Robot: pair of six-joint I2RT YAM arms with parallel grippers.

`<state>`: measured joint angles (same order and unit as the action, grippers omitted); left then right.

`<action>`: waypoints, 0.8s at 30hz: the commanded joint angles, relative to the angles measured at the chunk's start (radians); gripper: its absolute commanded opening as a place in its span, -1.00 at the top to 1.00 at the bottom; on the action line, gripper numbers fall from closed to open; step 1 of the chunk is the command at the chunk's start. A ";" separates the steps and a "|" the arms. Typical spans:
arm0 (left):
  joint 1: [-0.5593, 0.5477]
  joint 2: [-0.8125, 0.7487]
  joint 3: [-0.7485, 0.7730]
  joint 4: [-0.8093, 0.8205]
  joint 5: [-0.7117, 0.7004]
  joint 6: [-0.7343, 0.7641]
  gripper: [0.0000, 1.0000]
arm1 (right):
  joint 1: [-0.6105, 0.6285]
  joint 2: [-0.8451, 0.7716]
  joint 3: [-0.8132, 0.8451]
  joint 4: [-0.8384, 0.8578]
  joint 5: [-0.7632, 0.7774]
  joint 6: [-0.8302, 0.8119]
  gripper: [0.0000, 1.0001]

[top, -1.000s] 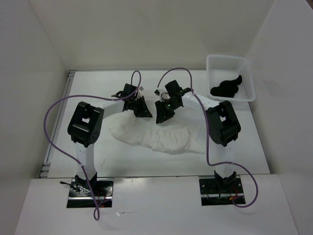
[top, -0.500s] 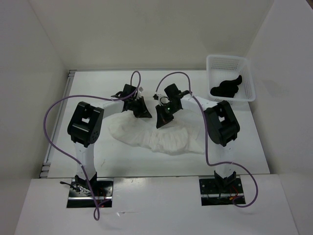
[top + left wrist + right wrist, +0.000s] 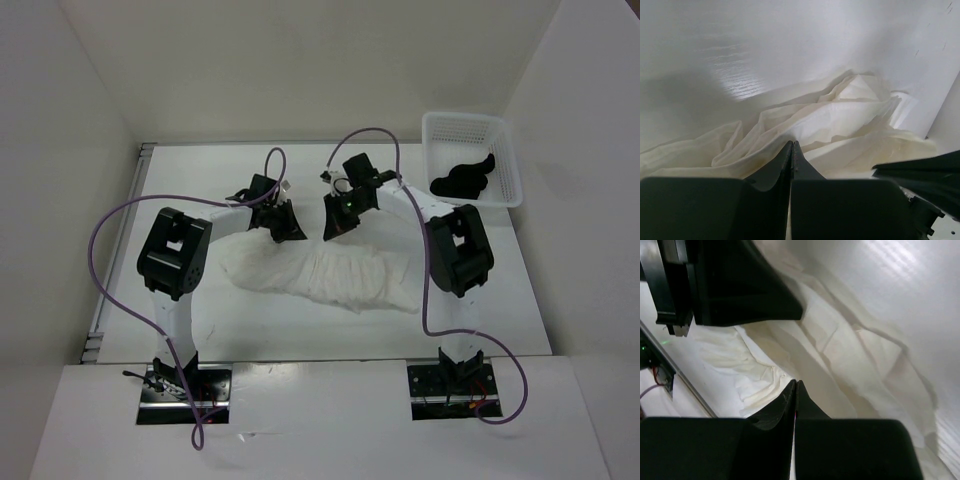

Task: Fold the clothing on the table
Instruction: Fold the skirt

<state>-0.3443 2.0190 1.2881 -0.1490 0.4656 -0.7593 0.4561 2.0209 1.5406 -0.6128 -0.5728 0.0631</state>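
Your white table (image 3: 190, 170) stands boxed in by plain white walls (image 3: 300, 70). The clothing (image 3: 330, 275) lies crumpled mid-table. The left gripper (image 3: 287, 230) and right gripper (image 3: 332, 230) are each clenched on its far edge. A basket (image 3: 465, 117) sits in the far right corner.

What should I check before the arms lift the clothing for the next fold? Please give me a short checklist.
1. Grip of left claw on clothing: ok, shut on a fold.
2. Grip of right claw: ok, shut on the fabric.
3. Both claws at the far edge, side by side and apart: ok.
4. Clothing smooth on table: not ok, wrinkled and bunched.
5. Basket apart from clothing: ok.
6. Number of layers in each grip: cannot tell.
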 commanded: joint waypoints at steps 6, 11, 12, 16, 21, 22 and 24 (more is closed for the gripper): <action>0.014 -0.034 -0.016 0.014 -0.002 0.028 1.00 | -0.040 0.110 0.112 0.015 0.064 0.029 1.00; 0.014 -0.034 -0.016 0.014 -0.002 0.028 1.00 | -0.040 0.173 0.112 0.047 0.073 0.038 1.00; 0.024 -0.034 -0.016 0.014 -0.002 0.028 1.00 | -0.040 0.173 0.101 0.056 0.073 0.038 1.00; 0.024 -0.045 -0.027 0.014 -0.002 0.028 1.00 | -0.050 0.208 0.082 0.081 0.073 0.047 1.00; 0.024 -0.168 -0.036 0.025 -0.012 0.028 0.92 | -0.050 0.208 0.070 0.091 0.073 0.047 1.00; 0.024 -0.195 -0.036 0.025 -0.021 0.028 0.79 | -0.050 0.208 0.070 0.091 0.073 0.047 1.00; 0.024 -0.270 -0.036 0.025 -0.030 0.028 0.65 | -0.050 0.208 0.070 0.091 0.073 0.047 1.00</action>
<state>-0.3271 1.8912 1.2377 -0.1619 0.4442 -0.7574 0.4198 2.2147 1.6173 -0.5709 -0.5385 0.1165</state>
